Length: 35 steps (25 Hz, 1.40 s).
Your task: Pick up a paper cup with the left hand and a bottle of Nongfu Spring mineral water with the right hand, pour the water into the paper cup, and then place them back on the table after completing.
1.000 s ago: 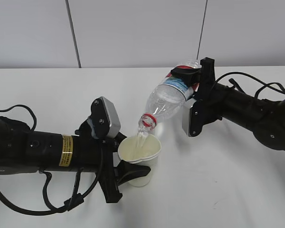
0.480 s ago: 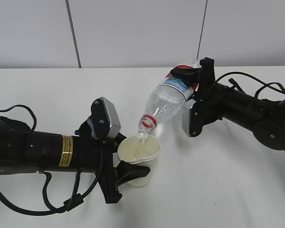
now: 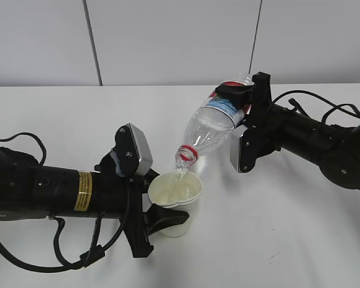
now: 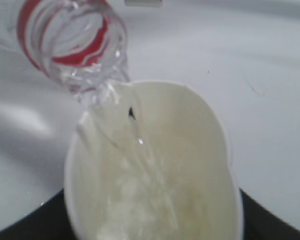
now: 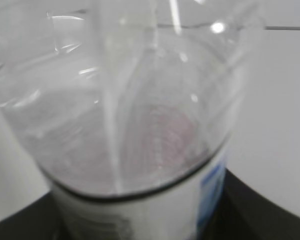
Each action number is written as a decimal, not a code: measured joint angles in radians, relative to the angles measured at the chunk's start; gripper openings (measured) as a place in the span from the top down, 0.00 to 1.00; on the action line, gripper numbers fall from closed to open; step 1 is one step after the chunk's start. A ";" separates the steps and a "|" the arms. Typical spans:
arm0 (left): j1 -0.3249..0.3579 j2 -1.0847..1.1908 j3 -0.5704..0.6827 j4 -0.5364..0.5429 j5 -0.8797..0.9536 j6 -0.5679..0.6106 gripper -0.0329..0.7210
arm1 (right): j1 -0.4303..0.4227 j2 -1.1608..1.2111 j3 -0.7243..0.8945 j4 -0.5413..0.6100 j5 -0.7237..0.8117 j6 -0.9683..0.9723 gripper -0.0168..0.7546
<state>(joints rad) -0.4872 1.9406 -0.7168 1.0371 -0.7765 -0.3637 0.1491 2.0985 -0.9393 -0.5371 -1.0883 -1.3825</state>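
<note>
white desk (image 3: pixel 276 240) carried both arms; left end effector (image 3: pixel 162 217) pinched the paper cup (image 3: pixel 176 195), right end effector (image 3: pixel 247 114) pinched the bottle (image 3: pixel 213 129) tilted from two o'clock, water (image 4: pixel 115 125) streaming in.

Exterior view: looked down at a slant across the table (image 3: pixel 276 240) toward a grey panelled wall (image 3: pixel 168 36), far enough back to take in both arms. Left wrist view: sat very close, facing down into the paper cup (image 4: pixel 155 170), with the bottle (image 4: pixel 70 40) neck entering at upper left. Right wrist view: pressed close against the bottle's clear body, facing along it. Shared: bottle in all three; cup in the exterior and left wrist views.
</note>
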 joint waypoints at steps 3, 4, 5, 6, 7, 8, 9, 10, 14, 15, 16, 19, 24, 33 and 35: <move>0.000 0.000 0.000 0.000 0.000 0.000 0.43 | 0.000 0.000 -0.002 0.000 -0.006 0.000 0.49; 0.000 0.000 0.000 -0.004 0.000 0.000 0.43 | 0.000 -0.001 -0.002 0.000 -0.006 0.008 0.49; 0.000 0.000 0.000 -0.010 0.000 0.000 0.43 | 0.000 -0.001 -0.002 0.000 -0.006 0.021 0.49; 0.000 0.000 0.000 -0.018 0.000 0.000 0.43 | 0.000 -0.001 -0.002 -0.002 -0.006 0.039 0.49; 0.000 0.000 0.000 -0.028 0.000 0.000 0.44 | 0.000 -0.001 -0.002 -0.002 -0.006 0.064 0.49; 0.000 0.000 -0.004 -0.033 0.000 0.000 0.43 | 0.000 -0.002 0.002 -0.002 -0.007 0.094 0.49; 0.000 -0.001 -0.009 -0.037 0.000 0.000 0.43 | 0.000 -0.002 0.009 -0.006 -0.011 0.127 0.49; 0.000 -0.004 -0.011 -0.041 0.000 0.000 0.43 | 0.000 -0.003 0.017 -0.010 -0.013 0.159 0.49; 0.000 -0.030 -0.028 -0.061 0.000 0.007 0.44 | 0.000 -0.003 0.059 -0.024 -0.015 0.379 0.49; 0.000 -0.035 -0.028 -0.082 0.000 0.020 0.44 | 0.000 -0.003 0.070 -0.024 -0.015 0.465 0.49; 0.000 -0.037 -0.028 -0.104 0.000 0.036 0.44 | 0.000 -0.003 0.080 -0.024 -0.015 0.560 0.49; 0.013 -0.038 -0.028 -0.173 0.001 0.075 0.44 | 0.000 -0.003 0.091 -0.022 -0.015 0.867 0.49; 0.058 -0.033 -0.028 -0.268 0.000 0.087 0.44 | 0.000 -0.005 0.093 0.015 -0.015 1.265 0.49; 0.115 0.031 -0.028 -0.428 -0.020 0.097 0.44 | 0.000 -0.005 0.093 -0.037 -0.015 1.544 0.49; 0.117 0.049 -0.028 -0.443 -0.030 0.097 0.44 | 0.000 -0.005 0.093 -0.061 -0.015 1.560 0.49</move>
<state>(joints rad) -0.3705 1.9901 -0.7445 0.5941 -0.8063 -0.2665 0.1491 2.0937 -0.8465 -0.5982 -1.1030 0.1779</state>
